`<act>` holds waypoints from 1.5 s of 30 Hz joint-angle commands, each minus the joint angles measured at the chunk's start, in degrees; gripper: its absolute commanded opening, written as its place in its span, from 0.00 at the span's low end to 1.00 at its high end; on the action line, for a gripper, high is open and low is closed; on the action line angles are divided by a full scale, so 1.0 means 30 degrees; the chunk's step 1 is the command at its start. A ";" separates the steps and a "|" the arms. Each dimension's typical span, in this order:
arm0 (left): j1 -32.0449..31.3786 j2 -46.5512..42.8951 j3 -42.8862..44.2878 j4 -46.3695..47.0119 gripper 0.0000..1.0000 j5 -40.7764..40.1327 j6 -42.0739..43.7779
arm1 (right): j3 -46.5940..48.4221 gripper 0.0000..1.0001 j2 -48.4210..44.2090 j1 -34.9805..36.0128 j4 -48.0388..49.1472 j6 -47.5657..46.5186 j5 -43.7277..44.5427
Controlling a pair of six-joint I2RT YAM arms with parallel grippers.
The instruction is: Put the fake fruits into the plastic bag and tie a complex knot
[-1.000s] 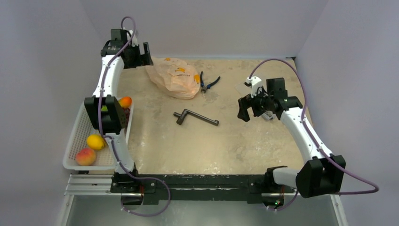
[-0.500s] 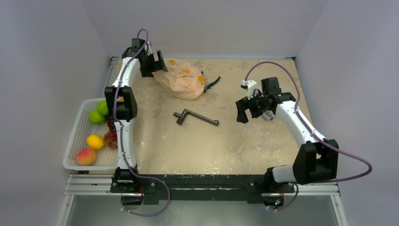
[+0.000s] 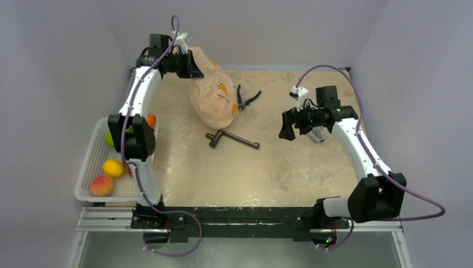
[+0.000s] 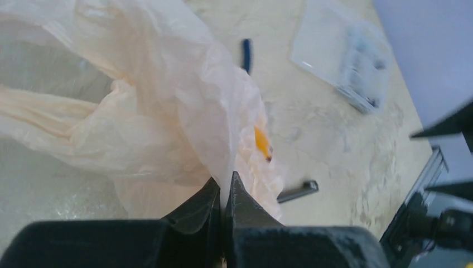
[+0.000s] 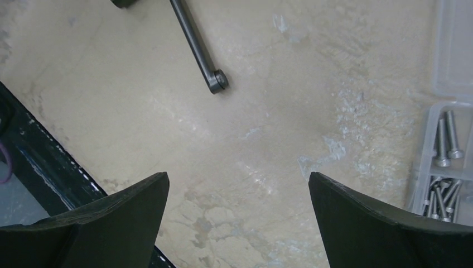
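Thin peach-orange film is pinched between the left fingers (image 4: 216, 202), which are pressed together on an upper edge of the plastic bag (image 3: 215, 96). The bag hangs stretched from that grip near the back of the worktop (image 3: 268, 167), slightly left of its middle. Its long axis runs from the fingers down toward the near right, and its lower end sits just beside a dark metal crank (image 3: 232, 138). Blue-handled pliers (image 3: 246, 98) lie just to the bag's right. Its contents cannot be made out. The right fingers (image 5: 120, 220) stand wide apart, holding nothing, above bare worktop near a clear box of screws (image 5: 446, 151). The fake fruits (image 3: 113, 167) lie in the white mesh basket (image 3: 83, 192) at the left, well apart from the bag.
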 commanded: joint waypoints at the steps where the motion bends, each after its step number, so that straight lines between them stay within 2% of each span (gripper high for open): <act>1: -0.2317 -0.7154 -0.1768 -0.1380 0.00 0.4715 0.6235 | 0.1909 0.99 -0.1917 -0.0265 -0.0367 0.0699 -0.1919; 4: -0.4075 -1.1537 -0.5914 -0.0793 0.00 0.6208 0.8837 | 0.2315 0.99 -0.2663 -0.0806 -0.1333 0.0610 -0.4190; 7: -0.5278 -1.5801 -1.1188 0.1816 0.00 0.7344 1.0126 | 0.3409 0.99 -0.3900 -0.1113 -0.2580 -0.0204 -0.7184; 10: -0.5794 -1.7627 -1.2655 0.1625 0.00 0.9087 1.0693 | 0.3904 0.99 -0.5496 -0.1114 -0.3089 -0.0341 -0.8787; 12: -0.6543 -1.8646 -1.3461 0.1037 0.00 0.8917 1.2257 | 0.3583 0.99 -0.6548 -0.1085 -0.2781 0.0006 -0.9808; 16: -0.8441 -2.0244 -1.5196 0.2080 0.00 0.6985 1.3751 | 0.2819 0.99 -0.7897 -0.0521 -0.2871 0.0005 -1.1753; 20: -0.9957 -2.0766 -1.5691 0.2199 0.00 0.5574 1.5612 | 0.2053 0.99 -0.8614 0.1122 -0.3082 0.0002 -1.0665; 24: -1.2174 -2.1898 -1.7440 0.2316 0.00 0.2556 2.0414 | 0.2381 0.99 -0.8497 0.1166 -0.3207 -0.0110 -1.0364; 28: -1.3942 -2.2062 -1.8636 0.4475 0.00 -0.2006 2.1025 | 0.3095 0.99 -0.8020 0.1422 -0.2333 0.0791 -1.0319; 31: -1.6058 -2.1481 -1.9658 0.7530 0.00 -0.6727 2.0461 | 0.1918 0.99 -0.8107 0.2653 0.0277 0.3409 -0.8740; 36: -1.8549 -2.1289 -2.2260 1.1073 0.00 -0.8437 2.0493 | -0.0838 0.96 -0.7814 0.3473 0.1795 0.2332 -0.7928; 37: -1.8714 -2.1444 -2.2949 1.1822 0.00 -0.8430 2.0718 | -0.1034 0.93 -0.7751 0.3601 0.2124 0.2267 -0.8012; 38: -1.8815 -2.1599 -2.3643 1.2403 0.00 -0.8484 2.1010 | -0.1165 0.86 -0.7666 0.3734 0.2374 0.2226 -0.8038; 39: -1.8850 -2.1699 -2.4213 1.2864 0.00 -0.8725 2.1284 | -0.1221 0.74 -0.7578 0.3963 0.2537 0.2151 -0.7956; 41: -1.8861 -2.1816 -2.5088 1.3864 0.00 -0.9333 2.1670 | -0.1247 0.42 -0.7335 0.4370 0.2253 0.1449 -0.7257; 42: -1.8855 -2.2039 -2.5507 1.3996 0.01 -0.9302 2.2277 | -0.1279 0.15 -0.7177 0.4467 0.1936 0.0919 -0.6445; 43: -1.8862 -2.2376 -2.6108 1.4099 0.06 -0.8988 2.2644 | -0.1287 0.00 -0.7158 0.4465 0.1530 0.0200 -0.5805; 44: -1.8855 -2.2854 -2.6671 1.4043 0.13 -0.8554 2.2770 | -0.1310 0.00 -0.7211 0.4468 0.1234 -0.0552 -0.5304; 45: -1.8862 -2.3324 -2.7034 1.3545 0.24 -0.7924 2.2746 | -0.1339 0.00 -0.7404 0.4462 0.0960 -0.1232 -0.4887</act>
